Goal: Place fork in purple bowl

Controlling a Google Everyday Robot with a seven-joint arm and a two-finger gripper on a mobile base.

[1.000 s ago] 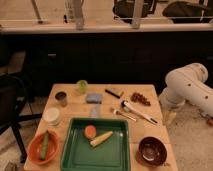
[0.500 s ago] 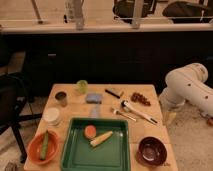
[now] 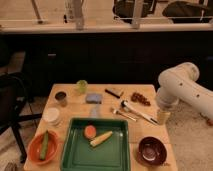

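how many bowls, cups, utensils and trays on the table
bowls: 2, purple bowl, orange bowl
cups: 2, green cup, dark cup
utensils: 2, fork, white utensil
trays: 1, green tray
total: 7
gripper hangs at the right edge of the table

My arm has shifted left: my hand [image 3: 163, 116] comes in over the counter's [image 3: 75, 107] right edge, and no item on it has moved.

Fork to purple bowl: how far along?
Done: nothing yet. The small, thin, silvery fork lies on the wooden table, up and left of the glossy, round, dark purple bowl, which has no fork in it. In hand: the gripper hangs at the table's right edge, apart from the fork. Left: grasp the fork, carry it over, release it in the bowl.
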